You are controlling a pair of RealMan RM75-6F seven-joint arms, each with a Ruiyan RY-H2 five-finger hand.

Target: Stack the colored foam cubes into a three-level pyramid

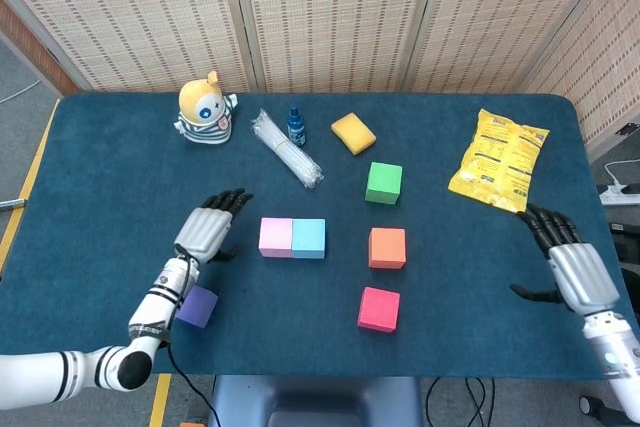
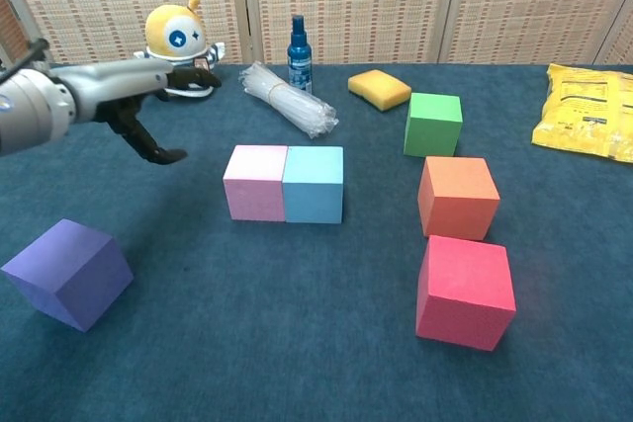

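Note:
A pink cube [image 1: 275,237] [image 2: 255,182] and a light blue cube [image 1: 309,238] [image 2: 314,184] sit side by side, touching, mid-table. To their right lie an orange cube [image 1: 387,247] [image 2: 457,197], a green cube [image 1: 384,182] [image 2: 434,124] and a red cube [image 1: 379,308] [image 2: 466,290]. A purple cube [image 1: 198,306] [image 2: 67,273] rests tilted near the front left. My left hand [image 1: 206,230] [image 2: 138,87] hovers open, left of the pink cube and apart from it. My right hand [image 1: 570,265] is open over the table's right edge, holding nothing.
Along the back stand a yellow striped toy [image 1: 205,108] [image 2: 178,51], a bundle of clear straws [image 1: 287,150] [image 2: 289,98], a blue spray bottle [image 1: 296,126] [image 2: 299,43] and a yellow sponge [image 1: 353,133] [image 2: 379,88]. A yellow snack bag [image 1: 499,160] [image 2: 592,125] lies at the right.

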